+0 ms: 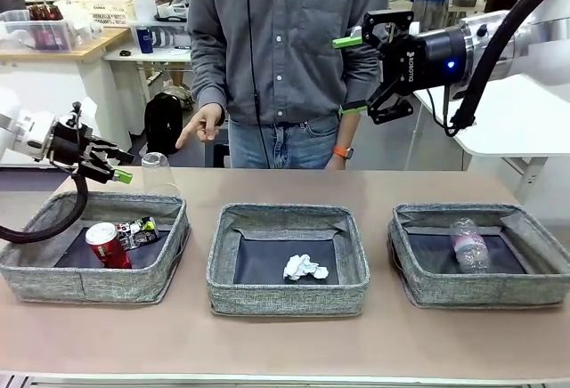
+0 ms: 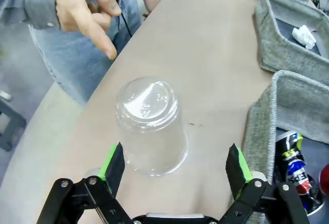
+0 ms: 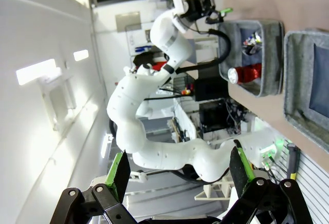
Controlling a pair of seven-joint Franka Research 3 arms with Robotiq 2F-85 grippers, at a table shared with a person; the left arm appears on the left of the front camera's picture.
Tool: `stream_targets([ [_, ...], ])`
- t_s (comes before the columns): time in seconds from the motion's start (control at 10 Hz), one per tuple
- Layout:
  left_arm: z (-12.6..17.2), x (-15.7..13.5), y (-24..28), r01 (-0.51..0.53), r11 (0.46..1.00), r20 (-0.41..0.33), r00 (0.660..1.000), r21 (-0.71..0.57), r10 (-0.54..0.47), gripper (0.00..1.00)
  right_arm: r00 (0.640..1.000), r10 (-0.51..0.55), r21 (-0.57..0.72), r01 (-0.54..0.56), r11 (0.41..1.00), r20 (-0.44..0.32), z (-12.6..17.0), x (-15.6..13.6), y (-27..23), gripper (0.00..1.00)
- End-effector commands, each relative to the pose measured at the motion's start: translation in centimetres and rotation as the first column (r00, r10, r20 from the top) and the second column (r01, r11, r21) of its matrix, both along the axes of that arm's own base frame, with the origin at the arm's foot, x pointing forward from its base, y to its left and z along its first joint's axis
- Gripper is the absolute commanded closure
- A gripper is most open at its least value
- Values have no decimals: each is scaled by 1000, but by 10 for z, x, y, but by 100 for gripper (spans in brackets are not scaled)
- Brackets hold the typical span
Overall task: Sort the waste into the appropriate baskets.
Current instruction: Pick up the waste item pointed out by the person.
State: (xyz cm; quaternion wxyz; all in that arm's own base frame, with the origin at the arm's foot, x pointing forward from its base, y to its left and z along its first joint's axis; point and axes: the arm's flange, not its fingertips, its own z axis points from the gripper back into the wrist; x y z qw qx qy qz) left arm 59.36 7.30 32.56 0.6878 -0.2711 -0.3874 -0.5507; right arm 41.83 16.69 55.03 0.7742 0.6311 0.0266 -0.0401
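Left end effector (image 2: 175, 170) spread wide, nothing held, approaching upturned cup (image 2: 150, 125). Thin walls: may buckle or skid toward left basket (image 2: 264, 126). Right end effector (image 1: 354, 75) released, aloft.

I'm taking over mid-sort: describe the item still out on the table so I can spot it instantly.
Find the left basket, the one with the red can. Just behind its far wall, on the bare table, stands a clear plastic cup upside down. It is the only waste outside a basket, with the open left gripper approaching it.
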Motion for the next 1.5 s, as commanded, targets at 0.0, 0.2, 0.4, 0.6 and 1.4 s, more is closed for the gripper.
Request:
stream_targets([
  [0.0, -7, 16, 3, 21, 1000, 6, 1000, -11, -21, 0, 1000, -4, 20, 4, 1000, 15, 0, 0, 1, 0],
  [0.2, -15, 30, 3, 18, 999, -16, 1000, -31, -19, 0, 1000, -4, 20, 4, 1000, 15, 0, 0, 1, 0],
  [0.4, -23, 38, -4, 19, 998, -26, 999, -66, -21, 0, 1000, -4, 20, 4, 1000, 15, 0, 0, 1, 0],
  [0.6, -29, 42, -11, 2, 995, -33, 999, -102, -6, 0, 1000, -4, 20, 4, 1000, 15, 0, 0, 1, 0],
  [1.4, -44, 46, -55, 59, 983, -46, 997, -176, -68, 0, 1000, -4, 20, 4, 1000, 15, 0, 0, 1, 0],
])
